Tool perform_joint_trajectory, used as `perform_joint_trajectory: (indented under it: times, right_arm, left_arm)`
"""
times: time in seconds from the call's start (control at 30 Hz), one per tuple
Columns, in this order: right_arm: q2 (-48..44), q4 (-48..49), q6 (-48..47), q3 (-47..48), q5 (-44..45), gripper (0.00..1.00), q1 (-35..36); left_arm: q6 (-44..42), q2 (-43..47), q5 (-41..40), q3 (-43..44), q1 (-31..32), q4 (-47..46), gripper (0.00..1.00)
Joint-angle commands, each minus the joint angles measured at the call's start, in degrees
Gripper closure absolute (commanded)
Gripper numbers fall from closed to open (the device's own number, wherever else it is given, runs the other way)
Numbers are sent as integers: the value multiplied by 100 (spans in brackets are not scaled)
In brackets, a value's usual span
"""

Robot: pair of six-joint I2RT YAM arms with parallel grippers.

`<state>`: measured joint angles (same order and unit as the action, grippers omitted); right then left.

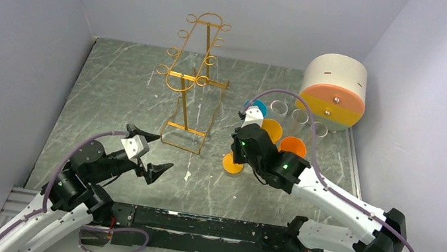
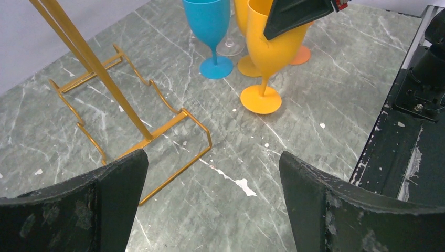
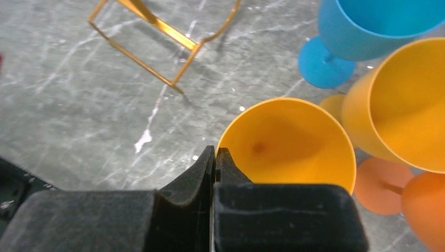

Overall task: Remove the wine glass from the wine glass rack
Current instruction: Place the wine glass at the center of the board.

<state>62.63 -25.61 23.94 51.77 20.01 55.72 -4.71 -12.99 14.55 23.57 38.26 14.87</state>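
Yellow wine glass (image 3: 288,142) upright on table, near rim between tips of right gripper (image 3: 215,152); fingers pressed together on it. Wine glass rack (image 1: 191,80) ahead-left of left gripper (image 2: 212,157); fingers spread wide, empty. Blue glass (image 3: 367,31) beyond.

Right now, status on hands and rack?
Left hand open, empty. Right hand shut at yellow plastic wine glass rim. Gold wire wine glass rack: nothing hanging.
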Motion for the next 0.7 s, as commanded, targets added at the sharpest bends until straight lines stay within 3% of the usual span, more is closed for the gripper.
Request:
perform_joint_trajectory:
  times: [0.0,0.37,0.67]
  right_arm:
    - [204,-311,87,222,771,100,44]
    - [339,-333,-3,185,764,100,44]
    - [535,-428,-2,244,589,91,43]
  left_arm:
    - [-18,-81,25,19,-20,-215,1]
    - [60,5,-178,-2,-29,-228,1]
    - [87,-96,-242,20,-39,-235,1]
